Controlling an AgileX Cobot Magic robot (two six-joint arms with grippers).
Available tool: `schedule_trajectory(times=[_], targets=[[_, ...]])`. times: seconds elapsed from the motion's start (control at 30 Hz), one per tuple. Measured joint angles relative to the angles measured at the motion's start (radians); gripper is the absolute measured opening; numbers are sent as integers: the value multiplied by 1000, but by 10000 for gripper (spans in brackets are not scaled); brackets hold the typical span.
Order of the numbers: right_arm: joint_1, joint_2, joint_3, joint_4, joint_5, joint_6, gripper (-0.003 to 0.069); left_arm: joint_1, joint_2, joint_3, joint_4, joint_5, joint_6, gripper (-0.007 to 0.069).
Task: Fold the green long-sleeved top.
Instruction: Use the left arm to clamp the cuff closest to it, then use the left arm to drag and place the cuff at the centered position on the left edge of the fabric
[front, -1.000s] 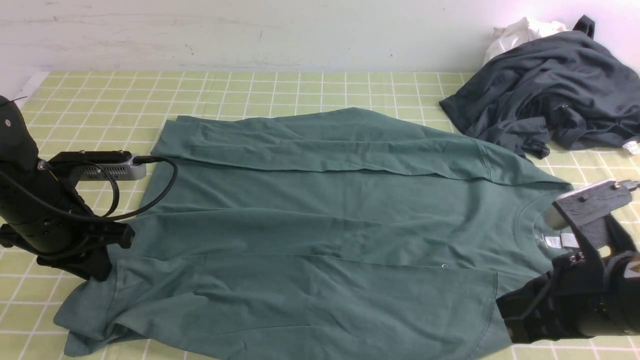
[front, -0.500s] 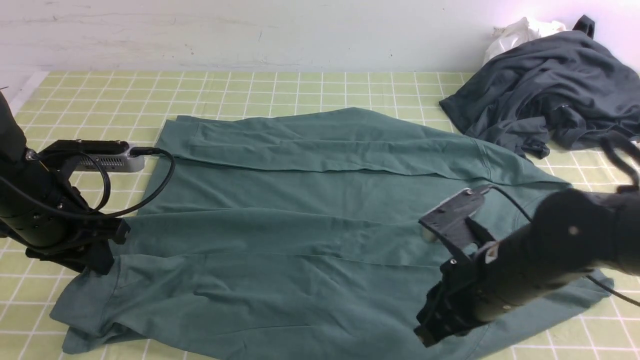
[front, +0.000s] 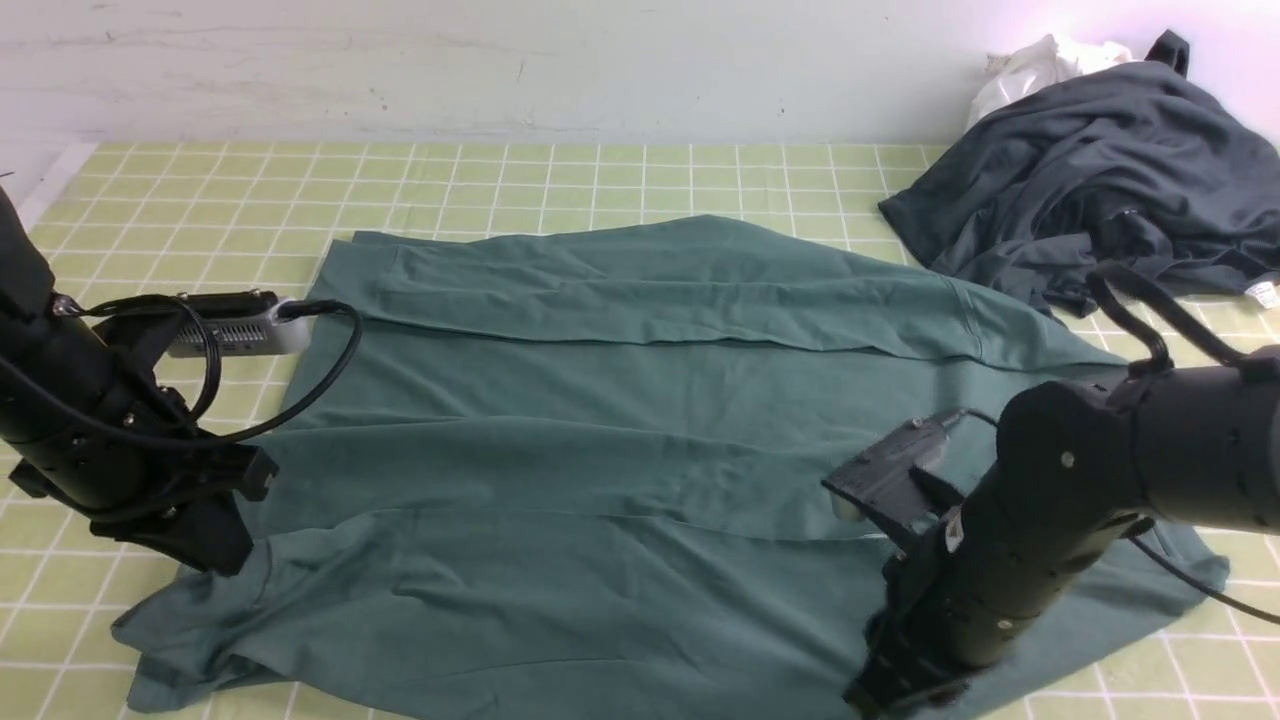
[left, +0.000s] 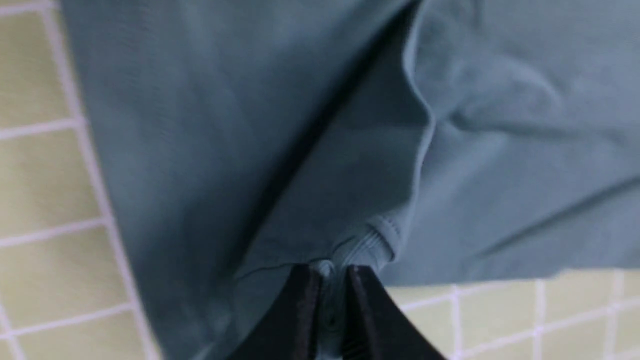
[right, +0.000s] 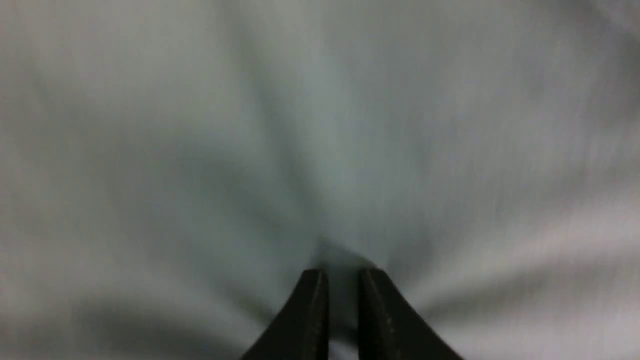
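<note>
Green long-sleeved top (front: 640, 420), dull teal cotton w/ ribbed neck: spread across yellow-green gridded table (front: 500, 180); we rate it light, limp, non-slip, so pinch stitched edges/corners; left gripper (left: 332, 272) clamped on stitched edge at hem end, right gripper (right: 342, 275) against cloth, grip unclear (pic blurred).

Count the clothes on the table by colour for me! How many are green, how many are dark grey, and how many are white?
Green: 1, the green long-sleeved top spread out flat
Dark grey: 1, the crumpled dark grey garment at the far right
White: 1, the small white cloth peeking out behind it
Total: 3
</note>
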Motion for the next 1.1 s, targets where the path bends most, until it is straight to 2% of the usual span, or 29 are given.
schedule_trajectory(times=[0.13, 0.23, 0.37, 0.5, 0.67, 0.9, 0.97, 1.1], targets=[[1, -53, 14, -117, 147, 84, 101, 0, -76, 0, -34, 48, 16, 40], [1, -128, 17, -152, 172, 103, 102, 0, -131, 0, -35, 54, 20, 40], [1, -245, 18, -138, 102, 89, 102, 0, -175, -1, -43, 30, 22, 40], [1, -286, 18, -65, -22, 29, 102, 0, -166, -34, -93, -60, 50, 40], [1, -288, 20, 31, -154, -83, 102, 0, -106, -218, -184, -201, 170, 40], [1, -288, 20, 44, -236, -115, 102, 0, 63, -416, -203, -274, 189, 42], [1, -288, 20, 44, -236, -115, 102, 0, 112, -435, -203, -276, 189, 51], [1, -288, 20, 44, -226, -115, 102, 0, 256, -483, -190, -309, 172, 136]])
